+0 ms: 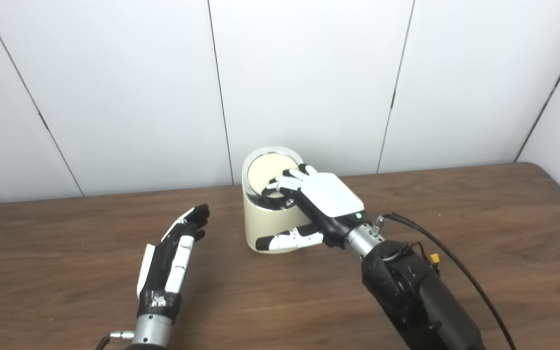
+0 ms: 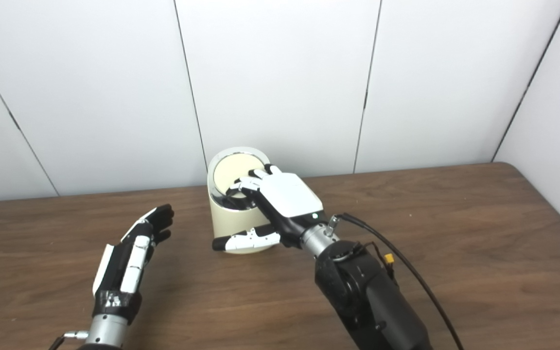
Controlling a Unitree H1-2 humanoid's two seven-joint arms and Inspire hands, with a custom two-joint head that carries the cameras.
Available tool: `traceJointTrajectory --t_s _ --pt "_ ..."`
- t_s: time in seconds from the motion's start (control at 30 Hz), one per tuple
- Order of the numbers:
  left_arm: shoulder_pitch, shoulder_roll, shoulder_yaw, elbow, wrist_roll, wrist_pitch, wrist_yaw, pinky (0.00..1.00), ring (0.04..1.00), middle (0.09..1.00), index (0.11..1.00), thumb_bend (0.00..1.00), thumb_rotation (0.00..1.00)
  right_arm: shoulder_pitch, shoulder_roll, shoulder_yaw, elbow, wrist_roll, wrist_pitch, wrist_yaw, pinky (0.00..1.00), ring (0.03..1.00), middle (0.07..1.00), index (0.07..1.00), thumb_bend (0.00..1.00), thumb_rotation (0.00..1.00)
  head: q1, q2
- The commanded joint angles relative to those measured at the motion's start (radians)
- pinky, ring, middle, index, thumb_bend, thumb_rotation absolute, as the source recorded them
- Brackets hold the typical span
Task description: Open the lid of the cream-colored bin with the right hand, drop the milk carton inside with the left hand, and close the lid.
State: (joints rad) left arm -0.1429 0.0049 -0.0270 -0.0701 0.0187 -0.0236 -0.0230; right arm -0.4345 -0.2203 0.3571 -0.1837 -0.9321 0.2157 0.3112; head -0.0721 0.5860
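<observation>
Here there is one cream-colored bin (image 1: 270, 228), and it stands upright on the brown wooden surface (image 1: 479, 218), near the far edge and a little left of the middle. It has one lid (image 1: 265, 172), a round cream disc inside a shiny metal ring, and the lid looks flat and shut, with the ring dark along its front edge.

There are two robot hands. The right robot hand (image 1: 326, 194) lies on top of the bin: its fingers (image 1: 285, 183) reach over the front rim onto the lid, and its thumb (image 1: 289, 239) stretches across the front wall of the bin, low down. So it rests on the bin's rim and lid area, but how firmly it presses I cannot tell. One black cable (image 1: 455, 265) runs from its wrist to the bottom right.

The left robot hand (image 1: 173, 253) is above the surface to the left of the bin, well apart from it. Its fingers are together and slightly bent, palm turned inward, and it holds nothing.

No milk carton shows in either view; probably it is inside the bin, but the lid is shut, so I cannot see.

The left eye view shows a small grey thing at the far left edge, by the wall, which the right eye view does not have. The right eye view shows more of the wall panel on the right side.
</observation>
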Motion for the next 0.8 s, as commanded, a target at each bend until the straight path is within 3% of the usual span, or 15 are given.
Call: traceJointTrajectory --t_s 0.0,0.37,0.77 --pt "-0.025 0.001 0.002 -0.023 -0.009 -0.034 -0.003 0.87 0.876 0.856 0.866 0.61 0.90 0.064 -0.021 -0.003 0.037 0.017 0.084 0.105 1.00 0.921 0.808 0.786 0.89 0.96 -0.001 -0.001" --pt "-0.027 0.000 0.000 -0.009 0.006 -0.049 0.007 0.88 0.873 0.849 0.866 0.60 0.91 0.011 0.006 -0.047 -0.133 0.086 0.065 0.059 0.98 0.905 0.816 0.805 0.84 0.92 -0.003 -0.012" --pt "-0.030 0.000 -0.001 0.005 0.013 -0.061 0.011 0.89 0.876 0.855 0.870 0.59 0.92 -0.010 0.013 -0.056 -0.158 0.083 0.080 0.069 0.98 0.908 0.833 0.828 0.83 0.91 -0.004 -0.020"
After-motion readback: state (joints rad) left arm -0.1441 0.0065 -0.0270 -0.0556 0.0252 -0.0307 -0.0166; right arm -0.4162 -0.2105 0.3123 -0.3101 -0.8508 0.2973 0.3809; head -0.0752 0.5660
